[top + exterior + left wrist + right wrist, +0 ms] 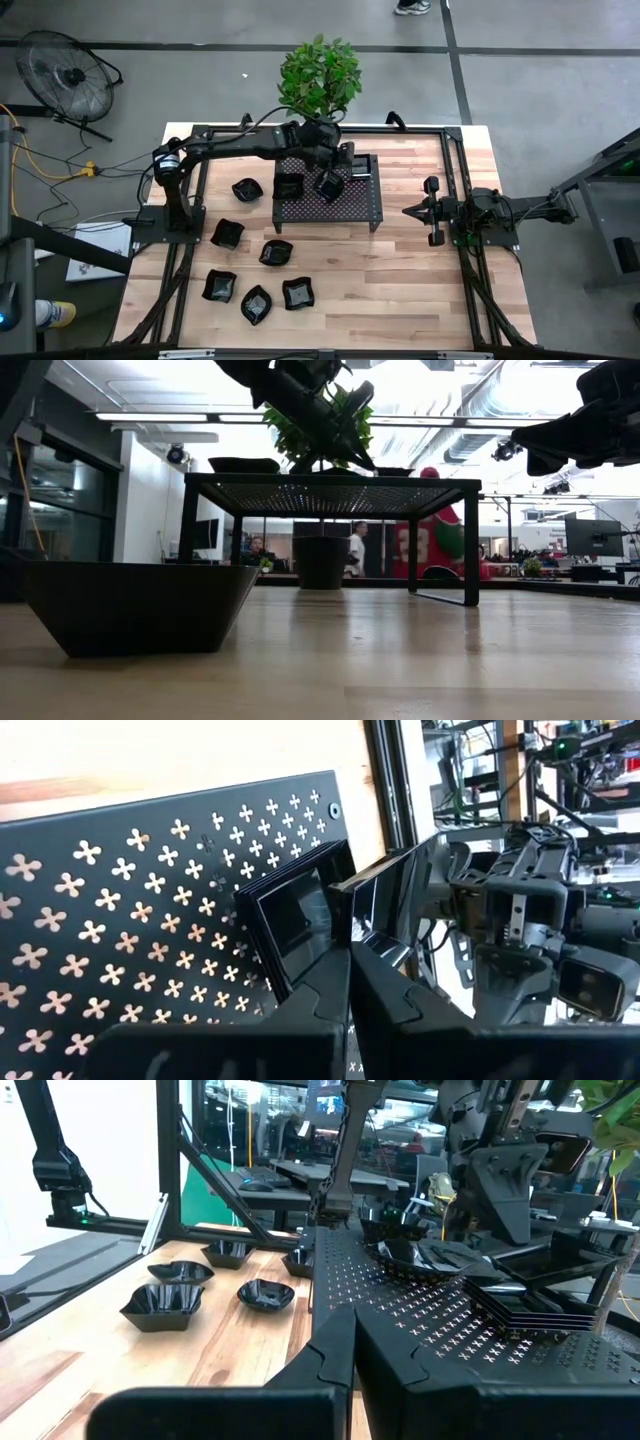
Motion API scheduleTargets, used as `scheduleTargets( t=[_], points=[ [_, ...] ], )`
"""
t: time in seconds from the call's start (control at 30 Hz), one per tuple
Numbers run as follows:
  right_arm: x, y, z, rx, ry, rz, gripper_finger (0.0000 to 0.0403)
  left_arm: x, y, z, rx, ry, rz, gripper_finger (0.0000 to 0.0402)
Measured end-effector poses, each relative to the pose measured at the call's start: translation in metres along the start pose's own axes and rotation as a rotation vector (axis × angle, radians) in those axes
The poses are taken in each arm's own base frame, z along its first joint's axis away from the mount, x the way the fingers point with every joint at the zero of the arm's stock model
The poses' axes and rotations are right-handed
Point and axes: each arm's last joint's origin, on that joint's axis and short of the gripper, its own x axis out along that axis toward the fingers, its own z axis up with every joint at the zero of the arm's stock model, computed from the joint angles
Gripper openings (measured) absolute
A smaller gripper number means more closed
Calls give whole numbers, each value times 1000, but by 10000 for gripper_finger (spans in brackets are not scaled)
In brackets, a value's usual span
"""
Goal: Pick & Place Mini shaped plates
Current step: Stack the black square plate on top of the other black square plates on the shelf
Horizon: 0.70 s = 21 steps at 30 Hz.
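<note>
Left gripper (343,160) is over the perforated rack (365,205), jaws clenched on the rim of a square mini plate (395,895), right beside a stack of square plates (295,920) at the rack's far corner. Looks like a placing step to me: square the dish to the stack, lower it flat, then release. Tilt it and it may slide off. Two other dishes sit on the rack; six more (262,253) wait on the bench (400,290). Right gripper (434,211) rests at the right, jaws shut, empty.
</note>
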Motion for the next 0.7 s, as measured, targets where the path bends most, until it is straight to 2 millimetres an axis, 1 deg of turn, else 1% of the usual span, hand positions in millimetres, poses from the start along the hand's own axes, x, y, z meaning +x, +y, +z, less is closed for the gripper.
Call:
scheduleTargets(
  t=[0.4,0.57,0.7],
  points=[
    [0,0,0,0,0,0,5,0,-1,1,5,-24,-9,1],
    [0,0,0,0,0,1,5,-6,-9,4,44,-58,-61,1],
    [0,0,0,0,0,1,5,-9,-10,4,88,-64,-63,1]
  ],
)
